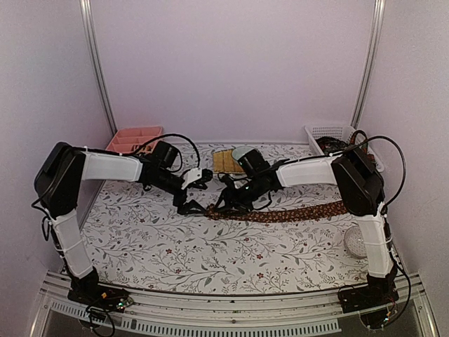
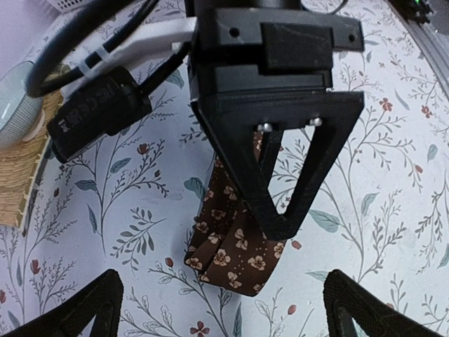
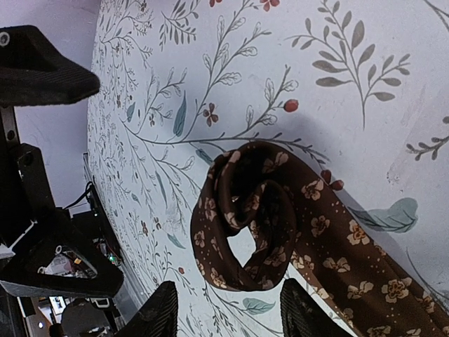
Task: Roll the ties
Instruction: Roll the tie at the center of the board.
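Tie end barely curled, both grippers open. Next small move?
Probably close the right gripper on the loose curl and roll it a turn along the tie. The curl is slack with a gap in its middle, most of the tie lies flat, and the left gripper sits open beside it.

Top view sits high behind the near edge, looking down and forward over the whole table (image 1: 140,232) from far off. Left wrist view looks steeply down, close on the tie (image 2: 235,253) end. Right wrist view is rolled sideways, closer still on that same coiled end. All three share it.
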Controlling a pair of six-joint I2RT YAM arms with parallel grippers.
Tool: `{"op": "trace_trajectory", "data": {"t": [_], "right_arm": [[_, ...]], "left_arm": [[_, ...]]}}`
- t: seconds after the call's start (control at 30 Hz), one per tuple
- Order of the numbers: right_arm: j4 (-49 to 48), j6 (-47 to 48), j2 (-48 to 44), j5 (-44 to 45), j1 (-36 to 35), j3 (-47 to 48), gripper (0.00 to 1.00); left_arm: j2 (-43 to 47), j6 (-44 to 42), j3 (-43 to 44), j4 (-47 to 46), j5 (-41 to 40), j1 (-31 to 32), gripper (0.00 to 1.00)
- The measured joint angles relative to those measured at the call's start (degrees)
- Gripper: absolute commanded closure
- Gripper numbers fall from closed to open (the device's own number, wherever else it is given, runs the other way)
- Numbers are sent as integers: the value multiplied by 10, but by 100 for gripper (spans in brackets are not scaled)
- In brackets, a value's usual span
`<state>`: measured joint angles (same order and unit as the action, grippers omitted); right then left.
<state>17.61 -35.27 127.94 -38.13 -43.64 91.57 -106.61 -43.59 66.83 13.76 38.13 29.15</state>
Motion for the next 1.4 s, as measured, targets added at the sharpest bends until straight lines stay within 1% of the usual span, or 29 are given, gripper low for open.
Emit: {"op": "trace_trajectory", "data": {"t": [0.17,0.37,0.47,0.6,0.8,0.83,0.9,0.97,1.03,1.2,1.4], "right_arm": [[0,-1,2,-1,-1,0,53],[2,-3,4,-2,-2,1,57],[4,-5,4,-2,-2,4,59],[5,-8,6,-4,-3,7,61],[8,-9,9,-6,-3,7,64],[8,-9,10,-8,-3,7,65],[8,-10,11,-11,-3,7,65],[8,-10,12,-13,-3,7,66],[8,-11,12,-14,-3,7,67],[9,-12,13,-14,-3,10,68],[16,-14,21,-15,-3,23,69]], "left_arm": [[-21,-47,14,15,-15,5,8],[-60,-92,54,34,-31,18,14],[-83,-106,68,38,-35,26,18],[-98,-118,72,45,-42,36,22],[-112,-132,92,65,-46,41,36],[-112,-134,92,67,-47,41,37],[-112,-137,92,71,-50,42,43],[-112,-139,93,76,-53,42,45],[-112,-141,93,80,-55,42,50],[-112,-141,94,88,-56,42,52],[-112,-138,99,97,-61,43,52]]}}
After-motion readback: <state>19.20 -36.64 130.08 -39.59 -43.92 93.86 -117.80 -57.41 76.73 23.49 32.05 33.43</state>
